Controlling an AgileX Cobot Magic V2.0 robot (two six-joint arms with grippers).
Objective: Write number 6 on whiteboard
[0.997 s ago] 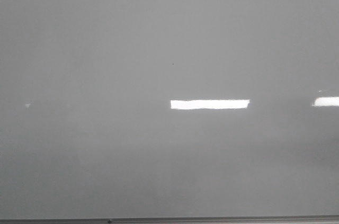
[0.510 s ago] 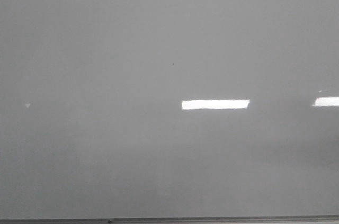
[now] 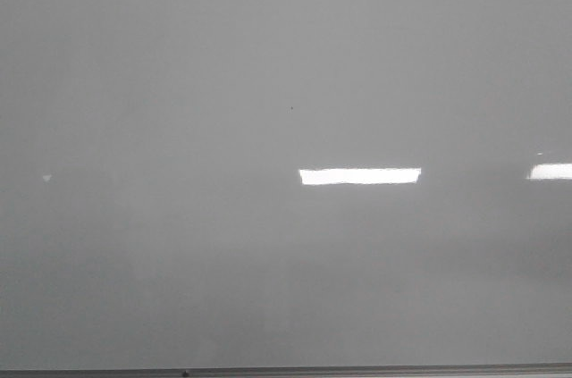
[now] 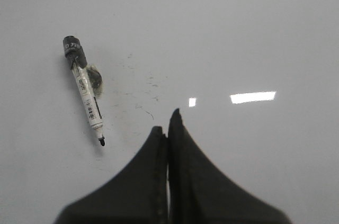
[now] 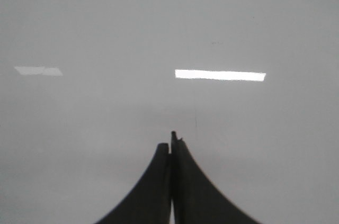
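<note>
We judge the step in hand to be fetching the marker (image 4: 83,89), since no number 6 can be seen anywhere on the whiteboard (image 3: 179,65): the front view shows only bare glossy grey, with a thin frame edge along the bottom of the frame. In the left wrist view the marker lies flat on the board at the left of the frame, its dark cap toward the upper left and its tip toward the lower middle, well apart from our left claw (image 4: 168,128), whose fingers are pressed together on nothing. To do this well, we would spread that claw first, line it across the marker's white barrel and take it near the middle, so the tip can later meet the board squarely. Our right claw (image 5: 172,142) is likewise closed and empty over plain board. Faint dark scuffs (image 4: 151,83) sit just right of the marker; they are no obstacle. Bright light reflections (image 3: 359,176) might be mistaken for marks.
</note>
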